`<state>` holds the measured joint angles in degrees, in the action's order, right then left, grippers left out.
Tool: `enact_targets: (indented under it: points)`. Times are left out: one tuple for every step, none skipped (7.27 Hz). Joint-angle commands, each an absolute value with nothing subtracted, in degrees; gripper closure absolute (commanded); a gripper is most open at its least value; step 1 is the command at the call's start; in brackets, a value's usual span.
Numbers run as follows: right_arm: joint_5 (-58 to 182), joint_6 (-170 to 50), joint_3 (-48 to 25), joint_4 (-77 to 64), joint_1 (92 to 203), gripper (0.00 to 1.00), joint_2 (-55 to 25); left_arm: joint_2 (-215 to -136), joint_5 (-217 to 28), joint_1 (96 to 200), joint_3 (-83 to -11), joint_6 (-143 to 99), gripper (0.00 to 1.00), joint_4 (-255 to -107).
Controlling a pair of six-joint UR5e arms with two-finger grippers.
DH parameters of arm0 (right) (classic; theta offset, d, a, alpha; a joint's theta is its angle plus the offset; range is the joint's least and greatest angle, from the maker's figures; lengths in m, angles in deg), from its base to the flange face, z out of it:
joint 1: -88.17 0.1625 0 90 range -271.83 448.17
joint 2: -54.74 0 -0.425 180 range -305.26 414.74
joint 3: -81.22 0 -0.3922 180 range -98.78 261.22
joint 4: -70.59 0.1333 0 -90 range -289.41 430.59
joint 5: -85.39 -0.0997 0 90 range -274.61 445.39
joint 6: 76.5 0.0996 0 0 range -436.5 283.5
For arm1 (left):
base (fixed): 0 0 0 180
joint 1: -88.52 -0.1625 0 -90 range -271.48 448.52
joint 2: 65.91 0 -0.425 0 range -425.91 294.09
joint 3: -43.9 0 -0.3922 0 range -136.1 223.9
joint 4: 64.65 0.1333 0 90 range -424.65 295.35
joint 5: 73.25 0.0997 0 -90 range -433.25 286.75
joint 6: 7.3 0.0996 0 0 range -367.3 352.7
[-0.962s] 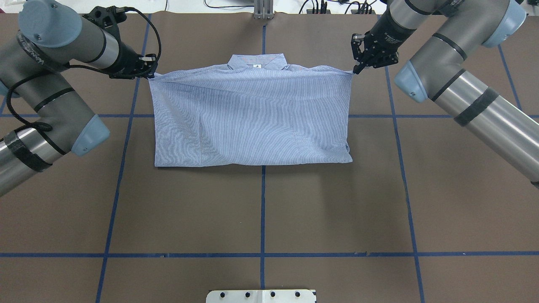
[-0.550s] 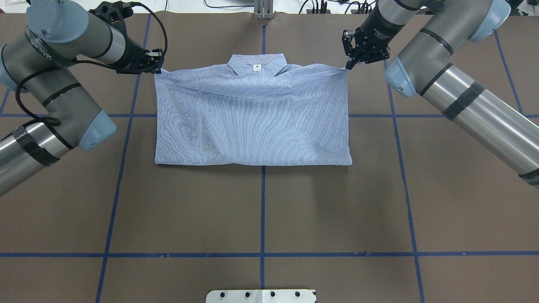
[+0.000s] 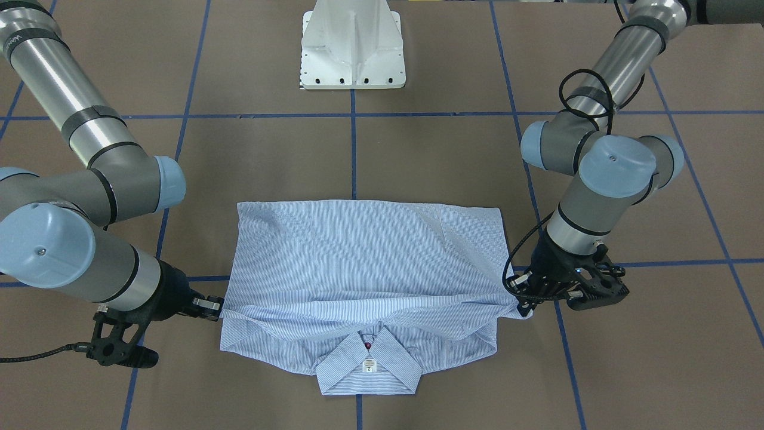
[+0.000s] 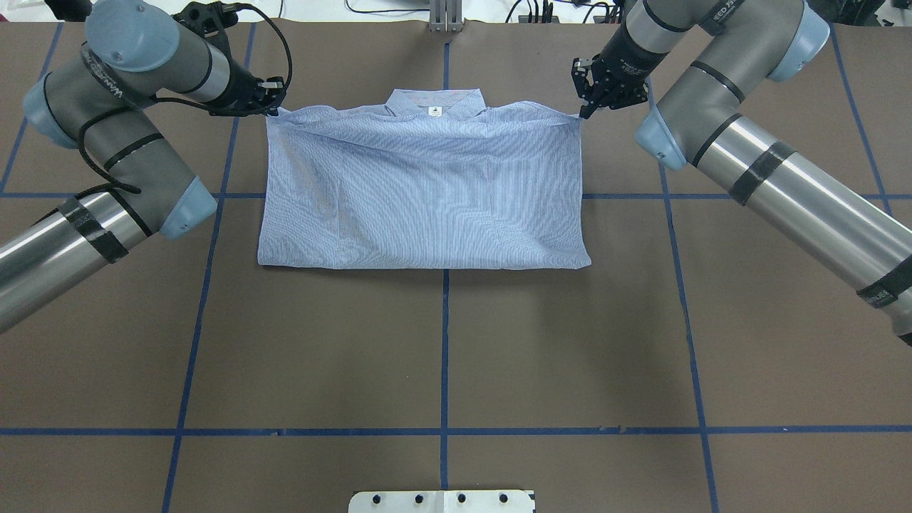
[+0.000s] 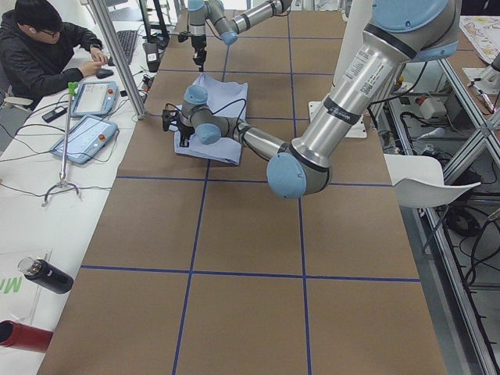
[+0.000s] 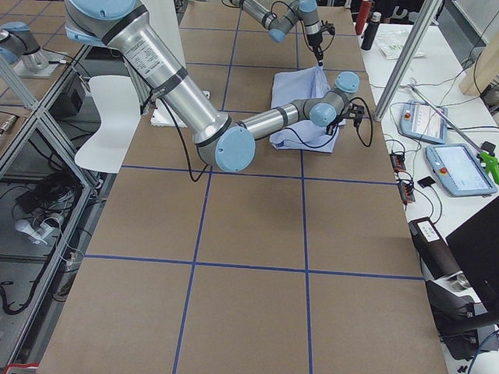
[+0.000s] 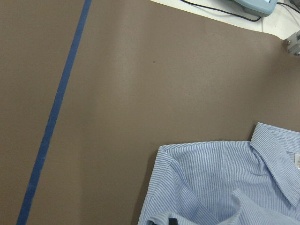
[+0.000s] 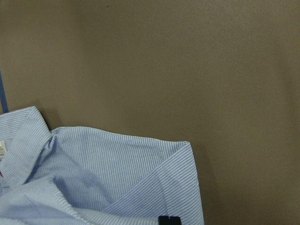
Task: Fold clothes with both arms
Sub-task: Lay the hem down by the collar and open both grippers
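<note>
Overhead exterior view: the shirt (image 4: 424, 192), folded into a wide rectangle, lies on the table (image 4: 442, 356) near its far edge, midway between the left and right edges. Its collar (image 4: 434, 103) points to the far edge, with the white label (image 4: 434, 111) showing. The upper layer's far edge is raised and stretched between the two grippers. Left gripper (image 4: 274, 108): jaws pinched on the layer's far left corner. Right gripper (image 4: 584, 112): jaws pinched on its far right corner. Front-facing view: the raised edge stops just short of the collar, where a dark red button (image 3: 368, 344) shows. Blue tape lines (image 4: 444, 342) cross the table; the white base (image 4: 442, 501) stands at the near edge.
</note>
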<state>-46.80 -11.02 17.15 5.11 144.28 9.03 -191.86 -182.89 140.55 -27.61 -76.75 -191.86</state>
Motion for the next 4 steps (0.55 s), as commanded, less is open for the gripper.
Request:
enact_targets:
  points:
    - [-44.8,-11.0,18.2,6.0,142.9,1.00,9.1,-192.6,-182.2,140.5,-23.9,-76.6,1.00,-195.3]
    - [-44.8,-11.0,18.2,6.0,142.8,1.00,9.4,-193.3,-182.2,140.5,-23.8,-76.7,0.89,-195.2]
    - [-44.9,-10.9,18.2,6.1,142.8,1.00,9.6,-194.0,-182.1,140.5,-23.9,-76.7,0.01,-194.9]
    - [-44.9,-10.8,18.2,6.9,142.9,1.00,9.6,-195.8,-182.1,140.6,-23.9,-76.9,0.00,-193.6]
